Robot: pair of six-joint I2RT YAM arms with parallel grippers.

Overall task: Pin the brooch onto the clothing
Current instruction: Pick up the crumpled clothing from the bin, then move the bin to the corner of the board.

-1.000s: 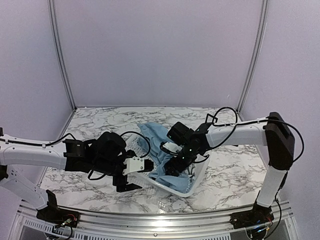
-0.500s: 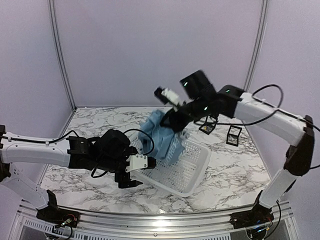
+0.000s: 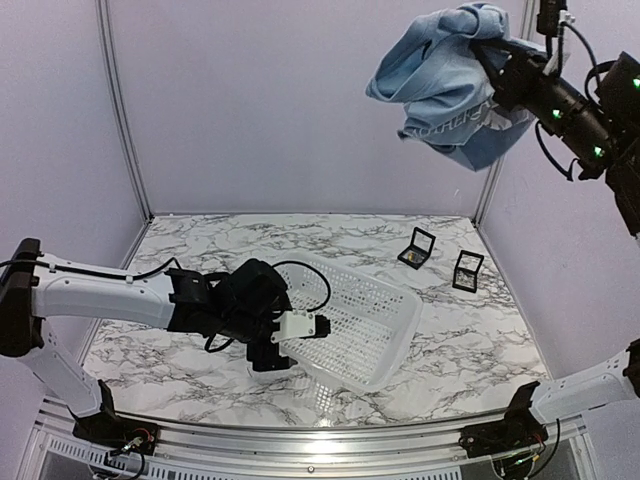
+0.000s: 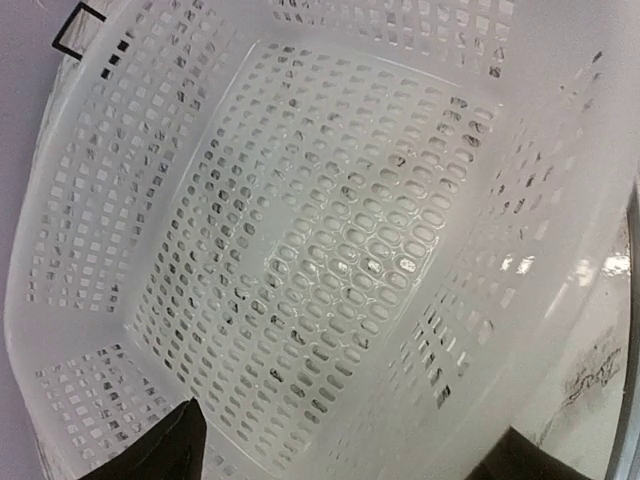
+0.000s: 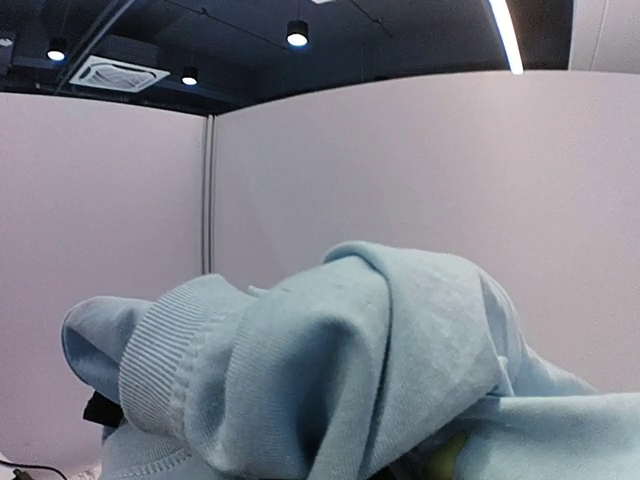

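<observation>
We see a table (image 3: 180, 250) topped in white, grey-veined marble. Behind the table stands a plain lilac back wall (image 3: 310, 100), with matching walls on either side, joined by slim metal posts (image 3: 122, 110) at the table's far corners. A metal rail (image 3: 300, 440) runs along its near edge. High above the table, a dark ceiling (image 5: 250, 60) carries round spot lamps (image 5: 296, 35), a strip light (image 5: 505, 35) and a square vent (image 5: 112, 72).

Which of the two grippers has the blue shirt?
The right gripper, high up by the right wall, with the shirt hanging from it. The left gripper sits low at the white basket.
</observation>
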